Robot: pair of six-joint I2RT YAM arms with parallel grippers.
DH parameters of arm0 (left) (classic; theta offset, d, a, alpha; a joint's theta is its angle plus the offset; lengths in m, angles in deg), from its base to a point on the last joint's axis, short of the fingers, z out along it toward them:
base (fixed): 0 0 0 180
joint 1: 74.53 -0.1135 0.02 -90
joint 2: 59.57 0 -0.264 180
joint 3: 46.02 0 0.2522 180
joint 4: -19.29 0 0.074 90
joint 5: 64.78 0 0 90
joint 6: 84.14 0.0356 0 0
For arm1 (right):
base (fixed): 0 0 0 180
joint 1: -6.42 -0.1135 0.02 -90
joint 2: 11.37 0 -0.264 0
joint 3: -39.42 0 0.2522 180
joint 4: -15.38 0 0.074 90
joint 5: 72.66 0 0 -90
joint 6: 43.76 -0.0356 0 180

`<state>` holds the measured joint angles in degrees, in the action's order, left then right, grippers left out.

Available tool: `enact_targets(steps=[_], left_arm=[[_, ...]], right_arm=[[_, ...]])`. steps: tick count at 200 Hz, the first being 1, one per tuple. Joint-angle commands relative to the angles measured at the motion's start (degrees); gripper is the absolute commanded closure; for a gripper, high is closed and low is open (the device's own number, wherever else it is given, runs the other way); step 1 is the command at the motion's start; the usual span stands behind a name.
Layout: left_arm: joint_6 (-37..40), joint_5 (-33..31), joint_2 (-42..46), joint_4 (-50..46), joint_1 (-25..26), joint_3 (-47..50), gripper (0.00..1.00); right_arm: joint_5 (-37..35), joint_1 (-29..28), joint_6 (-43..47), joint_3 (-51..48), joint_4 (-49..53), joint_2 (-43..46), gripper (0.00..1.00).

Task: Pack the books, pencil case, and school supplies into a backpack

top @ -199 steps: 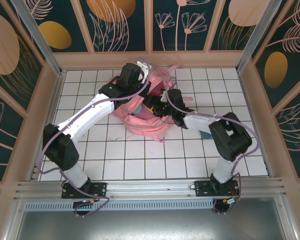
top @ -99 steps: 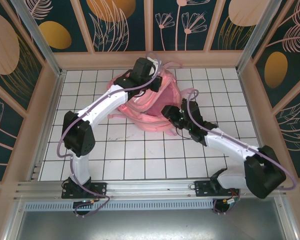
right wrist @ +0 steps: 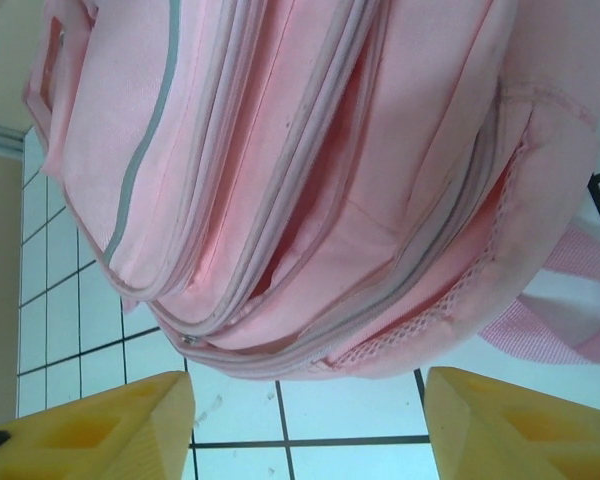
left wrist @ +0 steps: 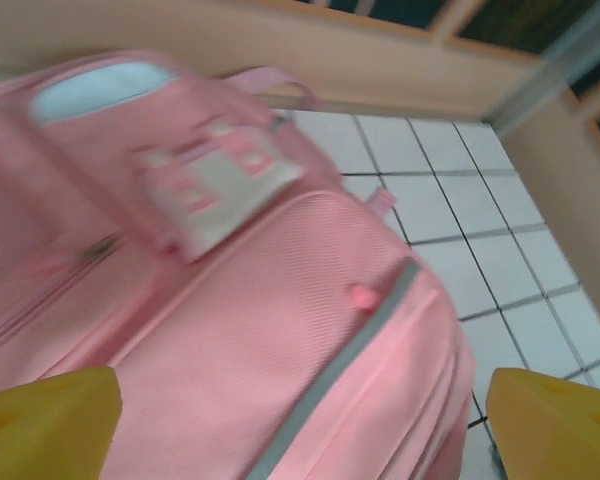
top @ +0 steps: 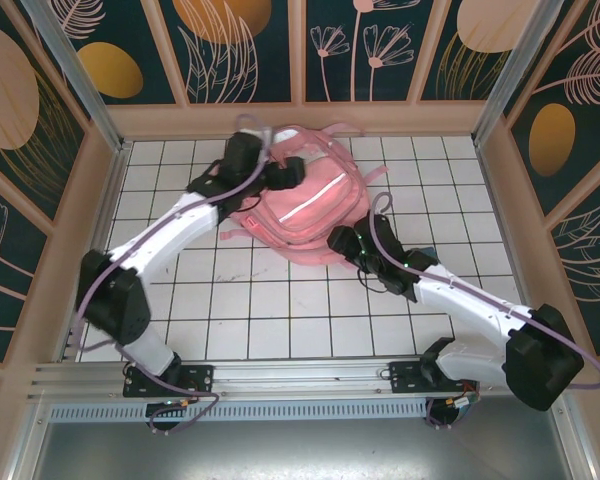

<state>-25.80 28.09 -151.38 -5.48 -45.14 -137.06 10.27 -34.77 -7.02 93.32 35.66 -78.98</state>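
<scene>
The pink backpack (top: 308,205) lies front-up on the tiles near the back wall, its grey stripe and front pockets facing up (left wrist: 310,300). My left gripper (top: 286,172) hovers over its upper left part, open, with the yellow fingertips (left wrist: 50,415) spread wide and nothing between them (left wrist: 305,430). At the bag's near right edge my right gripper (top: 342,243) is open too (right wrist: 305,425), its yellow fingertips (right wrist: 100,425) on either side of bare tile just short of the zipped side (right wrist: 310,250). The books, pencil case and school supplies are hidden.
White tiled table (top: 280,310) with wooden walls on the back (top: 300,118), left and right. Pink straps (top: 375,178) trail off the bag toward the right and back. Open floor lies in front of the bag.
The left gripper has opened and let go, staying over the bag. The backpack has settled flat, front up, nearer the back wall. The right gripper has drawn back to the bag's near edge.
</scene>
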Motion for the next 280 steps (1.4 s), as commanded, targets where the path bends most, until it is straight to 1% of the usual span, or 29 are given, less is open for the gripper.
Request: enact_targets(steps=[1,20,32,37,47,61,90,106,128,151,163,188,199,208,225,237,257,280], left_arm=[[-12.27,3.30,5.81,4.56,-5.65,11.23,0.11],[-18.10,5.90,9.61,8.31,-7.92,20.07,0.18],[-21.98,6.62,10.82,11.46,-8.62,25.08,0.28],[-23.32,6.73,11.07,12.76,-8.63,26.49,0.32],[-25.32,7.60,10.85,15.51,-8.79,28.62,0.38],[-27.21,9.78,9.24,18.60,-8.81,30.06,0.41],[-30.56,12.31,5.35,22.61,-8.83,31.63,0.46],[-31.15,15.77,3.07,25.64,-8.82,31.55,0.47],[-32.09,16.44,0.71,25.63,-8.82,30.79,0.49],[-33.10,16.27,-1.01,25.77,-8.79,30.35,0.48],[-33.51,17.17,-2.38,26.66,-8.74,29.92,0.48],[-34.29,19.58,-5.63,31.47,-8.80,29.75,0.54],[-34.81,21.20,-6.06,33.46,-8.82,29.50,0.55],[-35.49,22.50,-8.07,34.81,-8.77,29.38,0.55],[-35.85,23.67,-8.73,35.92,-8.82,28.88,0.56],[-36.14,24.26,-9.11,36.33,-8.81,28.56,0.62],[-36.98,25.10,-8.74,37.26,-8.82,28.55,0.75],[-37.24,25.32,-6.73,37.20,-8.82,28.58,0.82]], right_arm=[[-1.54,-1.48,1.37,2.60,0.18,-2.05,0.32],[-1.54,-2.50,1.33,4.16,-0.07,-4.22,0.30],[-1.63,-3.06,1.18,5.25,-0.14,-5.67,0.29],[-1.56,-3.25,1.14,5.63,-0.11,-6.31,0.29],[-1.28,-3.49,0.96,6.62,-0.16,-7.59,0.29],[-0.81,-3.81,0.94,8.08,-0.05,-9.20,0.29],[-0.58,-4.64,0.36,9.58,-0.14,-11.03,0.30],[-0.57,-4.85,0.03,9.79,-0.17,-11.35,0.30],[-0.45,-4.87,-0.12,10.25,-0.13,-11.66,0.30],[-0.49,-4.91,-0.02,10.81,0.13,-11.79,0.31],[-0.58,-4.87,-0.10,11.00,0.11,-11.92,0.31],[-0.19,-4.87,0.24,11.27,-0.13,-12.59,0.31],[-0.03,-4.87,0.34,11.48,-0.17,-12.97,0.31],[0.12,-4.87,0.34,11.51,-0.18,-13.22,0.31],[0.39,-4.91,0.31,11.30,-0.47,-13.33,0.32],[0.56,-4.96,0.57,11.15,-0.68,-13.46,0.32],[0.75,-5.49,2.54,11.86,0.11,-14.30,0.35],[-2.16,-7.80,6.02,15.71,4.88,-16.90,0.39]])
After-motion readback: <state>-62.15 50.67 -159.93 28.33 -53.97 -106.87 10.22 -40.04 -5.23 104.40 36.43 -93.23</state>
